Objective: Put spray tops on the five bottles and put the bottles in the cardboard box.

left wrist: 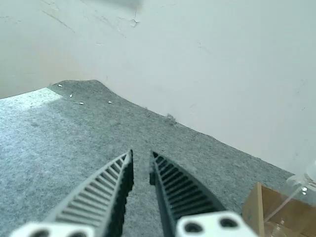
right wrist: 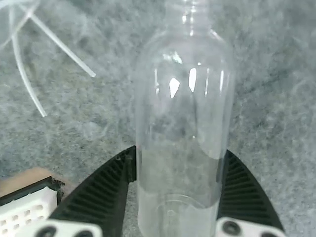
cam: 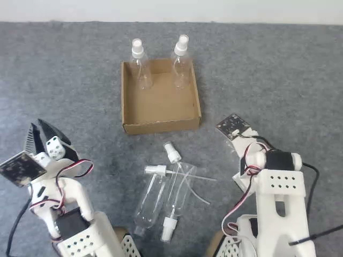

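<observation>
Two capped bottles lean on the back wall of the cardboard box. On the carpet in front of the box lie two clear bottles. Loose spray tops with thin tubes lie by them, and a third top lies at one bottle's end. My right gripper is shut on an uncapped clear bottle, one finger on each side. My left gripper is raised at the near left, slightly open and holding nothing, its fingers pointing toward the far left.
Grey carpet covers the table up to a white wall at the back. The box's corner and a capped bottle show beyond the left gripper. Loose tubes lie beside the held bottle. The right arm's body stands at the near right.
</observation>
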